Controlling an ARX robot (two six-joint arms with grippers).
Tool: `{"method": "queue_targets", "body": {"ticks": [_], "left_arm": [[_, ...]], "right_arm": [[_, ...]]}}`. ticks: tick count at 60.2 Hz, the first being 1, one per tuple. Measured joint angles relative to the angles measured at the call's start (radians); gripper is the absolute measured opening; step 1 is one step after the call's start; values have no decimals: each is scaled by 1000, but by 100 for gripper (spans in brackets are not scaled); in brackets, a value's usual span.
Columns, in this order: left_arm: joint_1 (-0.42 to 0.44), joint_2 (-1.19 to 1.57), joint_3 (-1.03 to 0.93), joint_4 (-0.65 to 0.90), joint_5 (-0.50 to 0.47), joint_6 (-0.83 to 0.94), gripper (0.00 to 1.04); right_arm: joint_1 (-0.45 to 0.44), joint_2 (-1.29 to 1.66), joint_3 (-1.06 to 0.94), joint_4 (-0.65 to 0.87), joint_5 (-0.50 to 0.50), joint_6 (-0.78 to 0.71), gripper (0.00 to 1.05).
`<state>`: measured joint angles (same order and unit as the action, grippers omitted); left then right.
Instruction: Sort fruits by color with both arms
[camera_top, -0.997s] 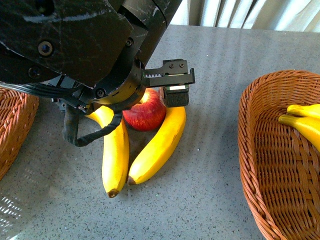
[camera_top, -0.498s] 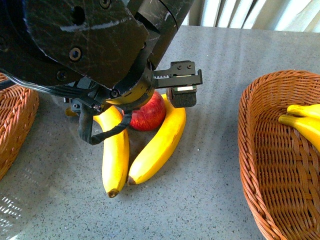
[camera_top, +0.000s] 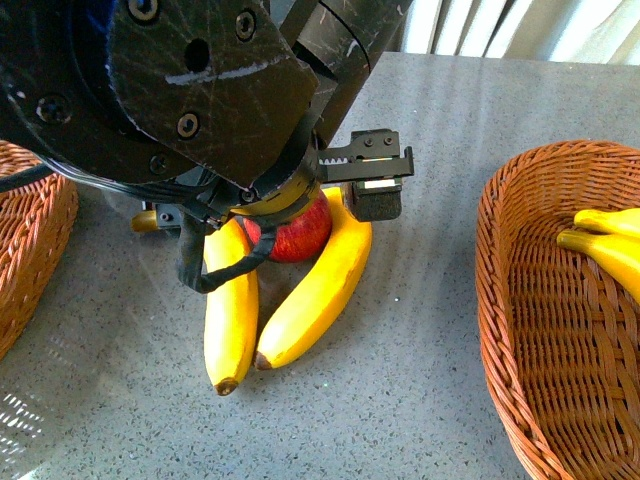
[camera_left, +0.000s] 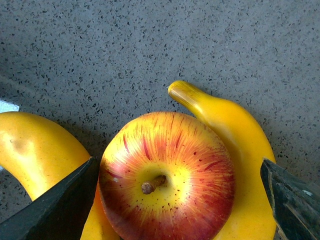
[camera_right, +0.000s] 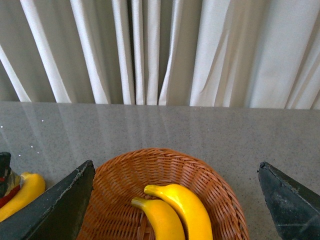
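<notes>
Update on the apple grab: left claw (camera_left: 175, 200) is spread wide, one finger on each side of the red-and-yellow apple (camera_left: 167, 175), stem facing up at the wrist cam. One finger (camera_left: 60, 205) sits right at the apple's side, the other is well off over the banana, so nothing is clamped.

Compared with a second ago, in the front view the big black left arm (camera_top: 180, 90) has slid a bit right and lower. Its visible finger pad (camera_top: 378, 200) now hangs over the top end of the right banana (camera_top: 320, 285), and more of the apple is hidden under the wrist. The fruit hasn't budged: the apple is wedged between the tops of the two bananas on the grey table (camera_top: 430, 380), with the left banana (camera_top: 230, 310) pointing its brown tip toward the camera.

Right claw (camera_right: 175, 200) is wide too, holding nothing, above the wicker basket (camera_right: 220, 200), which has two bananas (camera_right: 170, 210) in it, same as before. Another basket (camera_top: 35, 250) peeks in at far left.
</notes>
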<state>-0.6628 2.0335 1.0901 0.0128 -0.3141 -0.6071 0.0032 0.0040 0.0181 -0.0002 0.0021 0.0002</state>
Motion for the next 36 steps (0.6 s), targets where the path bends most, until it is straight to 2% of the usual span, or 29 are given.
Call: {"method": "queue_targets", "body": {"ticks": [25, 27, 32, 36], "left_arm": [[-3, 17, 4, -11, 0, 0, 96], [-3, 17, 4, -13, -1, 0, 94], [-3, 18, 5, -15, -6, -1, 78], [-3, 18, 6, -15, -6, -3, 73]], "right_arm": [[0, 0, 0, 0, 0, 0, 96], [0, 0, 0, 0, 0, 0, 96], [0, 0, 0, 0, 0, 0, 96], [0, 0, 0, 0, 0, 0, 96]]}}
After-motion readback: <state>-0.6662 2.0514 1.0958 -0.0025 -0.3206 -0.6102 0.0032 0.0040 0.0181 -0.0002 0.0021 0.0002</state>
